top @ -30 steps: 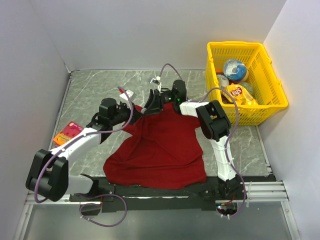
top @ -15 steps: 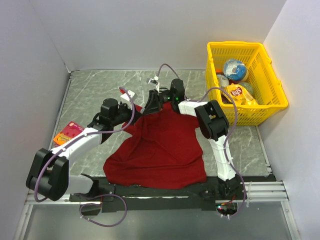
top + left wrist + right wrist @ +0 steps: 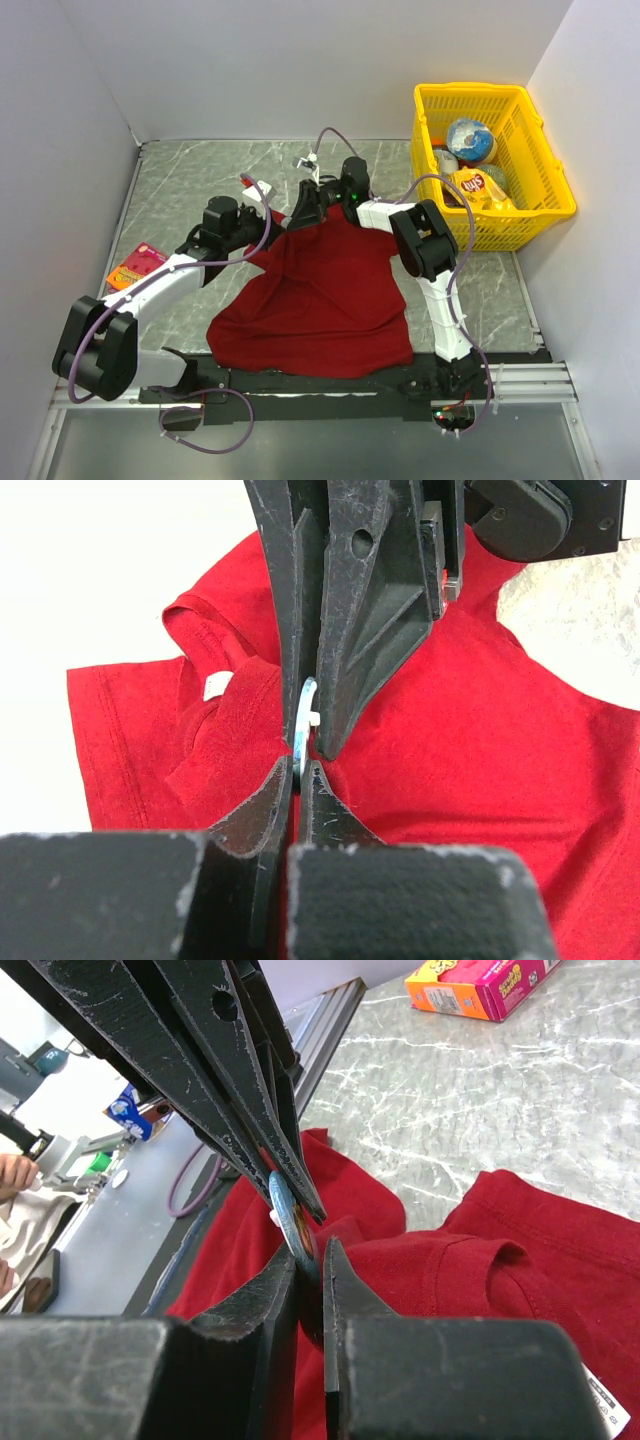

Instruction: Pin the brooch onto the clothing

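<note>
Two end effectors (image 3: 284, 213) pinch brooch (image 3: 307, 712) over clothing (image 3: 320, 290).

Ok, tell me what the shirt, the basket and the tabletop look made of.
T-shirt: soft knit fabric, matte dark red; it wrinkles and shows stitched hems. Basket: glossy yellow plastic, moulded lattice walls. Tabletop: grey veined surface, marble-look, possibly laminate.

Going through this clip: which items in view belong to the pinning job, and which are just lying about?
Part of the job:
- brooch
- red T-shirt
- left gripper and right gripper, meeting at the brooch

Lying about:
- orange-and-pink packet
- yellow basket with a chip bag and other bits inside
</note>
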Robot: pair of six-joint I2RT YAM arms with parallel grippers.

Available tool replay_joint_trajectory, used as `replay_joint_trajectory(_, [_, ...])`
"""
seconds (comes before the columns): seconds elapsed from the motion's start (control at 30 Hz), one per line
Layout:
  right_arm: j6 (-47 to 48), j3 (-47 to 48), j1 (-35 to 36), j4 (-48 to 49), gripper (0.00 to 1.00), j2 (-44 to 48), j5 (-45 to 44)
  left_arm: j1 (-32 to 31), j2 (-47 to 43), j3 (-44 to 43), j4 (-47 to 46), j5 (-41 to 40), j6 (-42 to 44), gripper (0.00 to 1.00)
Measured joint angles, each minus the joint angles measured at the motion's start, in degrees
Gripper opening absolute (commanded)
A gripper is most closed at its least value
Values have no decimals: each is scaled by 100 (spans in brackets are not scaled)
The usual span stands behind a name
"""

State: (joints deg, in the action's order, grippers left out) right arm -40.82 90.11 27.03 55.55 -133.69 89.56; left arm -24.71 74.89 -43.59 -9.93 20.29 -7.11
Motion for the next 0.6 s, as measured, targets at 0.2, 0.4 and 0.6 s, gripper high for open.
replay_joint_trajectory(0.2, [46, 92, 0, -157, 0, -50, 7, -24, 0, 0, 17, -98, 0, 1])
replay_joint_trajectory(0.4, [549, 190, 9, -925, 0, -50, -42, -42, -2, 0, 90, -227, 2, 1])
replay_joint_trajectory(0.6, [1036, 195, 39, -1615, 0, -24, -133, -55, -2, 2, 225, -321, 0, 1])
